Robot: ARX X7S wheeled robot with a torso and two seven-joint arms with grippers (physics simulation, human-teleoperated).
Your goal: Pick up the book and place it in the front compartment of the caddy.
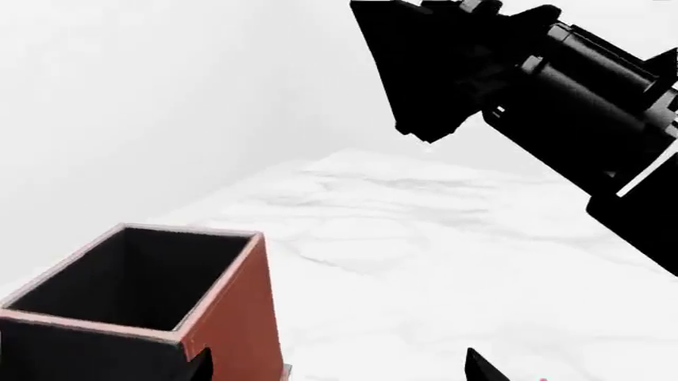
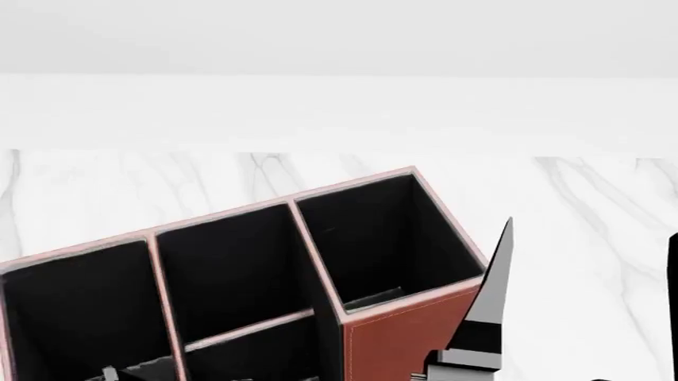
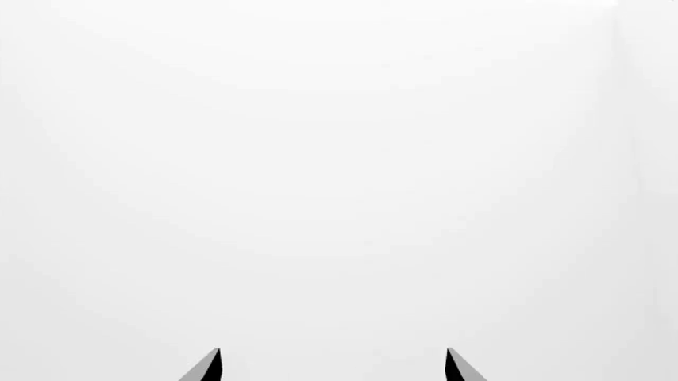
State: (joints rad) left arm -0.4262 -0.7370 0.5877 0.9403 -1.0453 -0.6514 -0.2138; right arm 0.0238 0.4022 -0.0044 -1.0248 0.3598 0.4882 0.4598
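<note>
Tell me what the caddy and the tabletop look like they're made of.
Caddy: red-brown, leather-look outside with stitched pale pink rims; matte black lining, possibly fabric. Tabletop: white, marble-look with grey veins, smooth finish. Both are rendered, so the materials are guesses.

The caddy [image 2: 398,337] stands upright on the white marbled worktop [image 2: 593,206], set askew so that its long side rises toward the far right. It is red-brown outside, black-lined inside, with pale pink rims. Three tall open compartments run along its far side, and lower ones lie nearer. In the left wrist view one corner compartment [image 1: 138,278] shows open. The book is not visible.
</note>
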